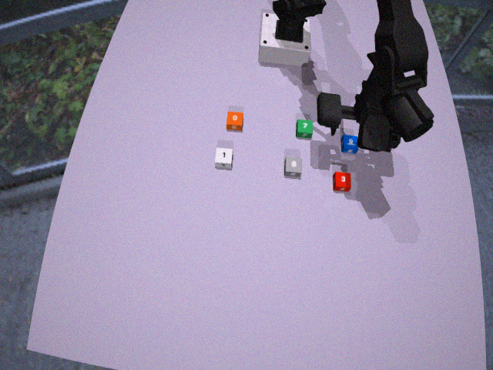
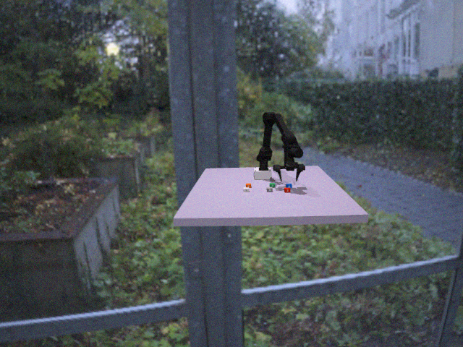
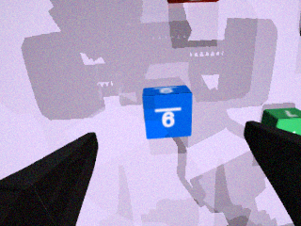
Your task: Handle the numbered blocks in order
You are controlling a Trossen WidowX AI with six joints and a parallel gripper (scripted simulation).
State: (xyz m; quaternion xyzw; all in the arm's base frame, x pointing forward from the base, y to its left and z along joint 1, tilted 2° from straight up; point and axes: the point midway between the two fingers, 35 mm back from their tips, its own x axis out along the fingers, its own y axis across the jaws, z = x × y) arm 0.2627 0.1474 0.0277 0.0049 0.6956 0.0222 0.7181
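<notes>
Gripper (image 1: 350, 139) (image 2: 289, 181) (image 3: 172, 134) spread wide, nothing pinched. Blue block (image 1: 349, 144) (image 2: 289, 185) (image 3: 167, 113) on table (image 1: 223, 254) (image 2: 269, 209) (image 3: 122, 165), below gap between fingertips, touching neither. Green block (image 1: 304, 129) (image 2: 272, 185) (image 3: 286, 121) off to one side of gripper.

Underlined 9 on blue block (image 1: 349, 144) (image 2: 289, 185) (image 3: 167, 113)
</notes>
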